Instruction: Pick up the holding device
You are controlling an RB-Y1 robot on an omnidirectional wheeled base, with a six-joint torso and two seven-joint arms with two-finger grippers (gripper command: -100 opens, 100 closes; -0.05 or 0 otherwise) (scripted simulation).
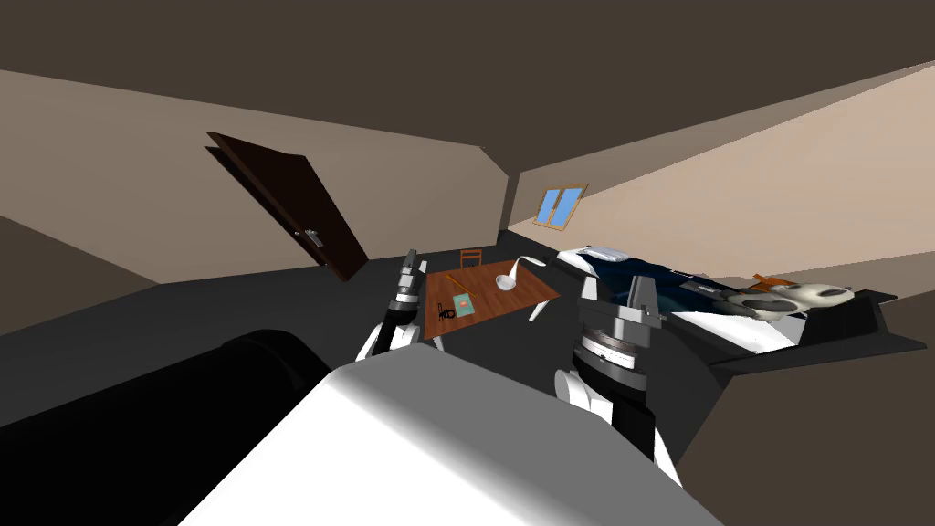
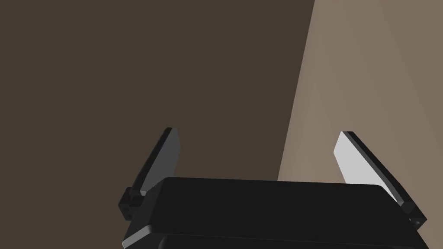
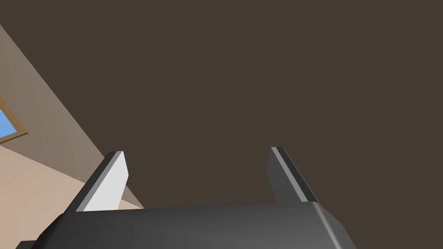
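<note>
Big things first: a bed [image 1: 657, 292] with a dark blue cover off to the right, and a dark brown door [image 1: 292, 205] on the left wall. Ahead, across the dark floor, a brown table [image 1: 511, 294] on white legs, well apart from both arms. Both arms up in front, pointing upward: left gripper [image 1: 412, 263] with fingers [image 2: 166, 151] spread wide and nothing between them, right gripper [image 1: 618, 290] with fingers [image 3: 110, 181] spread wide too, also empty. On the table, a teal book [image 1: 465, 304], a white desk lamp toward the far side, and just beside the book, by the near corner, a little black thing, the holding device [image 1: 445, 311]. Maybe a clamp, but too small to tell for sure. Step in hand, by the look of it: getting to the table, no reaching yet. Next: roll closer, bring one open gripper down over the little black thing, line the fingers up on its two sides, then squeeze and lift.
</note>
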